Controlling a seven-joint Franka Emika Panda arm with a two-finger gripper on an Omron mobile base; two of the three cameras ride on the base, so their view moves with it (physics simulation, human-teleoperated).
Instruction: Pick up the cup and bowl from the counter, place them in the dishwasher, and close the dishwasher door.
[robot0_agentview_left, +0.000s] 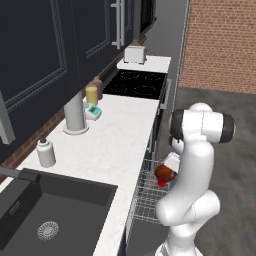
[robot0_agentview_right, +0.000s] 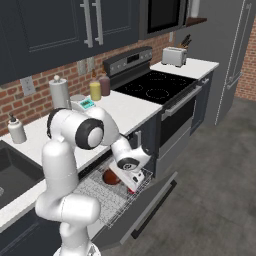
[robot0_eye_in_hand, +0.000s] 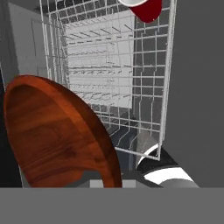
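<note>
Hanging over the dishwasher's pulled-out wire rack, the gripper is pinching the reddish-brown bowl in its jaws, near the red cup.

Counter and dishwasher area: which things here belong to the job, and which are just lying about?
Job:
bowl, held in the gripper over the rack
cup, in the rack
dishwasher door, open
counter

Lying about:
yellow jar
brown jar
soap bottle
toaster
stove
sink
</note>
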